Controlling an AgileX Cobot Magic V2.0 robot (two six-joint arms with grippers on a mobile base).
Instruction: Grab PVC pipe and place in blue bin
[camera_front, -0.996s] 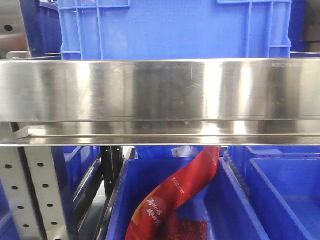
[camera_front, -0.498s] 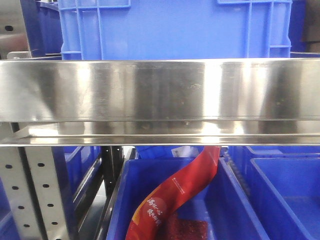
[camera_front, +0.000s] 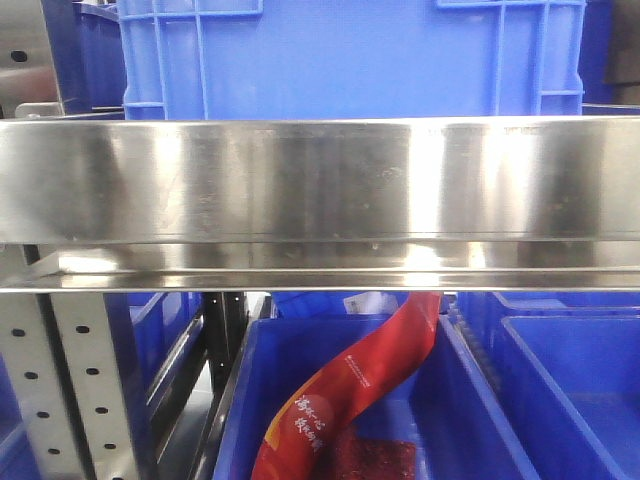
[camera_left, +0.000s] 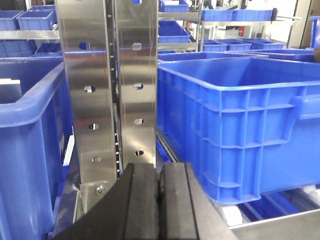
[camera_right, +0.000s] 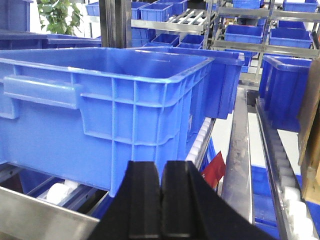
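Left wrist view: the left gripper (camera_left: 159, 200) has its two black padded jaws pressed together with nothing between them; only their tips show, cut off by the bottom edge. Just behind them stands a perforated steel upright post (camera_left: 107, 85). To the right of the jaws, near but apart from them, sits a large blue plastic bin (camera_left: 240, 125) with ribbed walls, its far side cut off by the frame. The curved rim of another blue container (camera_left: 25, 150) is cut off at the left.

Right wrist view: the right gripper (camera_right: 160, 200) is likewise closed on nothing, its base out of frame. Beyond and left of it rests a ribbed blue crate (camera_right: 100, 110) on white roller tracks (camera_right: 200, 140); whether it is the same bin cannot be told. A small red corner of packaging (camera_right: 215, 167) peeks out just beyond the jaws.

Front view: a broad stainless steel shelf rail (camera_front: 320, 180) hides most of the scene. A blue tub (camera_front: 350, 60) above it is cut off at the top. Below lies a red printed pouch (camera_front: 350, 390), partly hidden.

The white PVC pipe cannot be made out in any view, so where it lies relative to the jaws cannot be told.
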